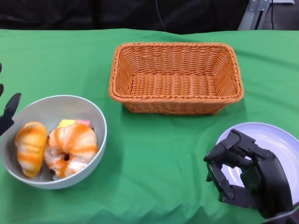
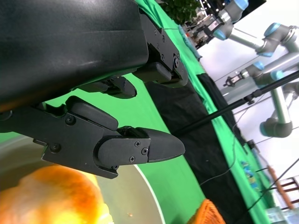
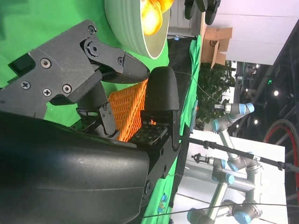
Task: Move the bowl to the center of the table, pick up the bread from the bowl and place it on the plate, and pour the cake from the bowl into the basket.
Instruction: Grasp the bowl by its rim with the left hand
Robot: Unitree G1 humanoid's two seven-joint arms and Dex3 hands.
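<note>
Left hand (image 1: 8, 112): I see only its fingers at the table's left edge, spread apart, holding nothing — just beside the bowl's outer rim; I cannot tell if they touch it.
Right hand (image 1: 247, 175): near the front right corner, fingers curled inward over the plate, nothing in them.
Table (image 1: 163, 144): covered in green cloth.
Room: dark behind the far edge; the wrist views show grey robot arms (image 3: 231, 168) beyond.
Bowl (image 1: 96, 114): grey, near the front left — holds two orange-glazed breads (image 1: 70, 147) and a yellow-pink cake (image 1: 70, 122) behind them.
Basket (image 1: 175, 77): orange wicker, mid-table toward the far edge.
Plate (image 1: 280, 137): pale lavender, front right corner.
</note>
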